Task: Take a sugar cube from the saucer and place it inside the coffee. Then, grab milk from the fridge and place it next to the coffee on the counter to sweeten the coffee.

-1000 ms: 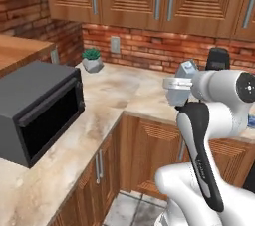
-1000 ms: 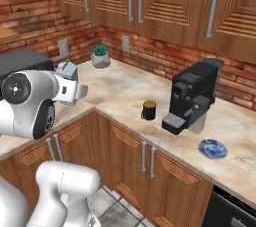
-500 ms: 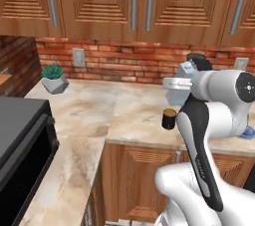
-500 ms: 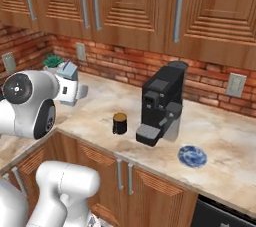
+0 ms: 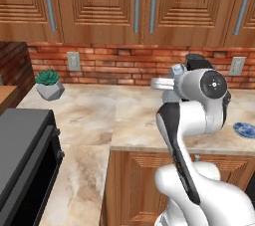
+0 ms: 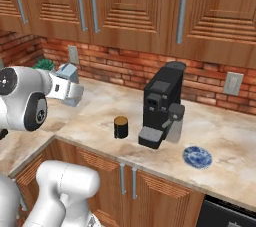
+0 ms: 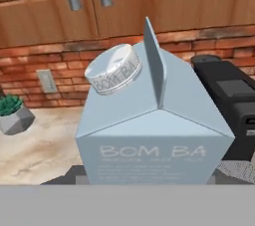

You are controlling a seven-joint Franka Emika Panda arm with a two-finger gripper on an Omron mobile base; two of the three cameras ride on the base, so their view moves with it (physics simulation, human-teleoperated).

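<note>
Even soft light, faint shadows, slightly blurry

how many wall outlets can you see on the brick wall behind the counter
2. One outlet sits at the left near the potted plant; the other outlet is right of the coffee machine. The arm could hide more.

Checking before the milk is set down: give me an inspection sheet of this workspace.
Surface: beige marbled counter, dry, no spills seen.
Job's things: milk carried in the tool, above the counter's left part; coffee upright left of the coffee machine; saucer right of the machine.
Clutter: potted plant by the brick wall; microwave at left.
Grippers: tool closed on the milk.
Cables: nothing seen.
Surroundings: wooden cabinets above, wall outlets.
</note>
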